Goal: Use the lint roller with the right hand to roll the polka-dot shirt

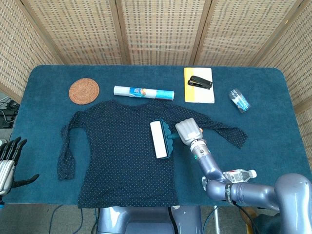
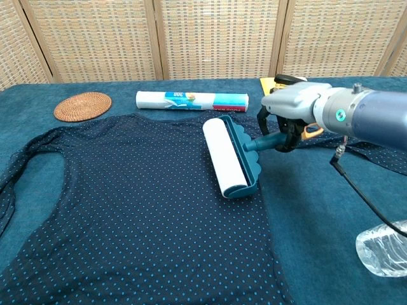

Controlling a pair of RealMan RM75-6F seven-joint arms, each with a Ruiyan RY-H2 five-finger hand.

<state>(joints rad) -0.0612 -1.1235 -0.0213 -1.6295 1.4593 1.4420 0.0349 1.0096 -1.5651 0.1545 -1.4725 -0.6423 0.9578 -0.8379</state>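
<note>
The polka-dot shirt [image 1: 117,151] [image 2: 133,210] lies flat on the blue table, dark navy with small light dots. On its right half is the lint roller [image 1: 160,140] [image 2: 224,157], a white roll in a teal frame. My right hand [image 1: 188,130] [image 2: 289,113] grips its teal handle, whose orange tip pokes out behind the fingers. The handle end is raised, and the roller slants with its near end on the fabric. My left hand [image 1: 8,163] hangs off the table's left edge, fingers apart, holding nothing.
At the back are a woven coaster [image 1: 84,90], a white rolled pack [image 1: 144,91] [image 2: 191,100], and a yellow notepad [image 1: 195,92] with a black stapler [image 1: 200,82]. One plastic bottle [image 1: 239,100] lies far right, another bottle [image 1: 240,175] [image 2: 381,244] near my right forearm.
</note>
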